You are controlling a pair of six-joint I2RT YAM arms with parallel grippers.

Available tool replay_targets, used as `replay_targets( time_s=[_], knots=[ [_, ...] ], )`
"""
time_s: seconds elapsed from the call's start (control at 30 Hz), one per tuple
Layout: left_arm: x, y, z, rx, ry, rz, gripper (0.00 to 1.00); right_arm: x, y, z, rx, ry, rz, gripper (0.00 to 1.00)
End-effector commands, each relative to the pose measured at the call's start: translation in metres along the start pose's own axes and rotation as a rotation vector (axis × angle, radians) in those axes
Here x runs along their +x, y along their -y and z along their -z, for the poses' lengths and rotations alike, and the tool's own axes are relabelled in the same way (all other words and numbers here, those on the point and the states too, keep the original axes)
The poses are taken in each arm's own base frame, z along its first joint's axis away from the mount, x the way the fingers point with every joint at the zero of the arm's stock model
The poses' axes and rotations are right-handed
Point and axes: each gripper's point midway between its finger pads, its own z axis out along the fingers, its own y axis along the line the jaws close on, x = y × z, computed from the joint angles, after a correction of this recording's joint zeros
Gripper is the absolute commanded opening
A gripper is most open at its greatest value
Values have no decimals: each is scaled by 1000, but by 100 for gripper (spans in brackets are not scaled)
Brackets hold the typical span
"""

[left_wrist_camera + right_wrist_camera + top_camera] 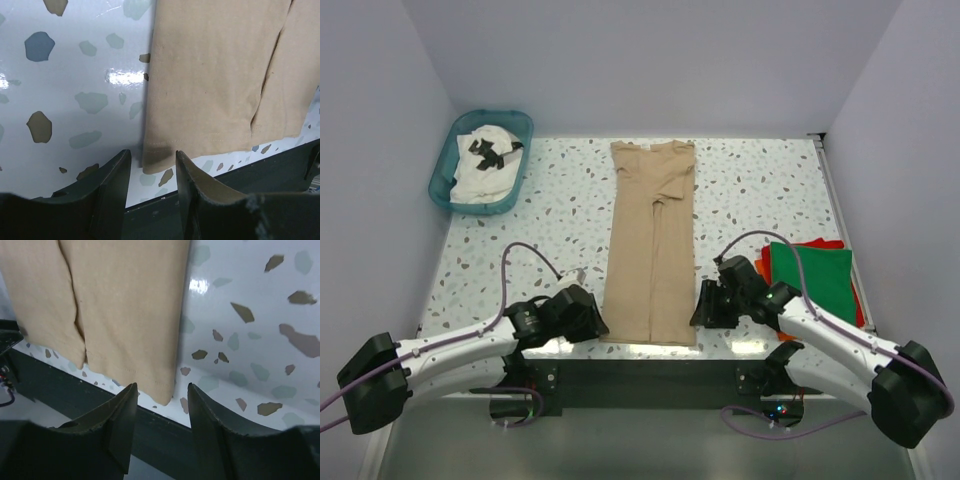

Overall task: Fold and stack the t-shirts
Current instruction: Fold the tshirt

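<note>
Lying lengthwise in the middle of the surface (760, 190), the tan shirt (651, 245) has its sleeves folded in. The left claw (153, 153) hovers at the near left hem corner, jaws apart, gripping nothing. The right claw (162, 386) sits at the near right corner, also parted and empty. The green shirt (815, 270) rests on the red-orange shirt (762, 268) at the right edge. The white shirt (485, 165) fills the far-left basket (445, 165).

left hand (152, 161) and right hand (161, 392) low, jaws apart.
</note>
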Motion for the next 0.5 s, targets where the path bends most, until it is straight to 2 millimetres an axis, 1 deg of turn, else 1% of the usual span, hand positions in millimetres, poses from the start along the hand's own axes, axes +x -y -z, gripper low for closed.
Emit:
replay_targets(
  time_s=[0.0,0.03,0.07,0.17,0.33,0.47],
  knots=[
    [11,-3,-2,3,-45,12,46,26,-7,-4,-62,-96,-94,48],
    [13,-4,-2,-4,-50,8,46,31,-7,-5,-65,-109,-93,48],
    [14,-6,-3,-14,-54,7,46,36,-2,-7,-52,-120,-100,48],
    [16,-9,-4,-26,-58,14,46,44,4,-10,-45,-138,-123,46],
    [20,-12,-6,-34,-72,15,45,49,1,-15,-71,-155,-171,45],
    [25,-12,-8,-39,-86,12,41,50,0,-19,-79,-162,-183,44]
  ],
)
